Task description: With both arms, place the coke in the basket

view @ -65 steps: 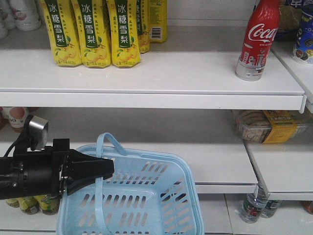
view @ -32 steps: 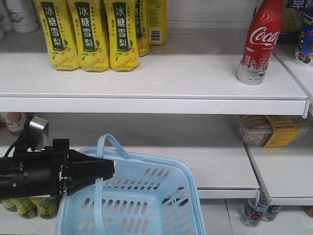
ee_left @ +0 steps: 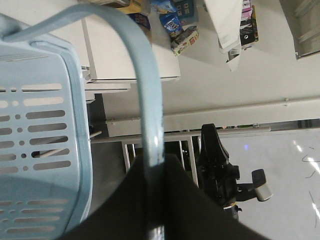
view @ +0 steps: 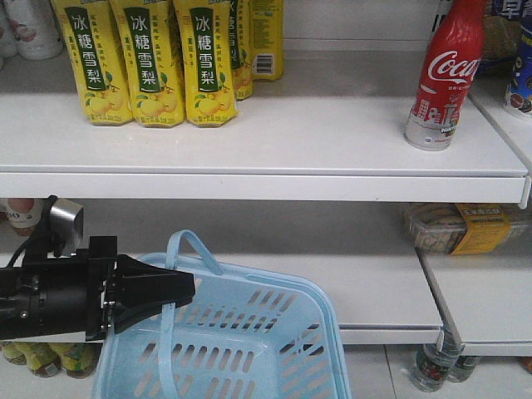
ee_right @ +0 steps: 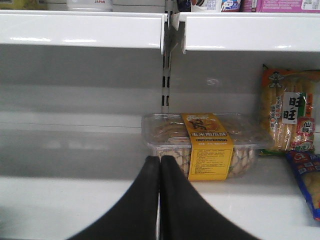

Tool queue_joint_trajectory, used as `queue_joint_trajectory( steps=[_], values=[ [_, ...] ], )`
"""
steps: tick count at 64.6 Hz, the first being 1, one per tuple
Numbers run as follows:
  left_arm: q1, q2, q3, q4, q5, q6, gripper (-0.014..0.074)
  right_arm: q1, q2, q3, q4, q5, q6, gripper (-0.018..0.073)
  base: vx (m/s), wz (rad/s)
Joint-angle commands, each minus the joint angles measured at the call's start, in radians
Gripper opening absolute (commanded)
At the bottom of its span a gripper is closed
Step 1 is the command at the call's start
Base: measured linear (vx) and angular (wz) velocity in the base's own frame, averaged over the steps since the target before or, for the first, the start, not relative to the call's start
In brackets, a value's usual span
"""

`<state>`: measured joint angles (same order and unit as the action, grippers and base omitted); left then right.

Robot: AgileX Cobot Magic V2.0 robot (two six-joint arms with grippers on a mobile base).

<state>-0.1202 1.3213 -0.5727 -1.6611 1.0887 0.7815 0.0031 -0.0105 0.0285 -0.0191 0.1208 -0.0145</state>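
Both grippers are closed. The left gripper is clamped on the basket's near handle. In its wrist view the pale blue loop runs straight into the black fingers, whose tips are lost in dark blur, so the exact pinch cannot be made out. The right gripper has its fingers pressed together and holds nothing. It does not show in the front view, so where it stands against the basket cannot be told. Ahead of it on a lower shelf lies a clear snack box with a yellow label, apart from the tips.

The basket's lower part is cut off by the bottom edge of the front view, and its left rim is hidden behind the left arm.

The coke stands upright at the right end of the upper shelf, its cap cut off by the top edge. It is above and far to the right of the left gripper, well apart from both it and the basket. The right wrist view does not take it in. Yellow drink cartons stand at the shelf's left end.
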Motion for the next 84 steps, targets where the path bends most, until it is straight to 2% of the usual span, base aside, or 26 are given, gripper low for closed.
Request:
queue_joint_trajectory(
  steps=[1,73,84],
  values=[
    [0.000,-0.027,-0.022,-0.116,0.052,0.013,-0.0006,-0.001,-0.013,0.008,-0.004,-0.078,-0.003,-0.0010,0.02,0.00],
    [0.000,-0.027,-0.022,-0.116,0.052,0.013,-0.0006,-0.001,-0.013,0.008,-0.004,-0.078,-0.003,-0.0010,0.00,0.00],
    [0.000,-0.027,-0.022,-0.116,0.052,0.013,-0.0006,-0.001,-0.013,-0.008,0.019,-0.134,0.002,-0.0010,0.00,0.00]
  ],
)
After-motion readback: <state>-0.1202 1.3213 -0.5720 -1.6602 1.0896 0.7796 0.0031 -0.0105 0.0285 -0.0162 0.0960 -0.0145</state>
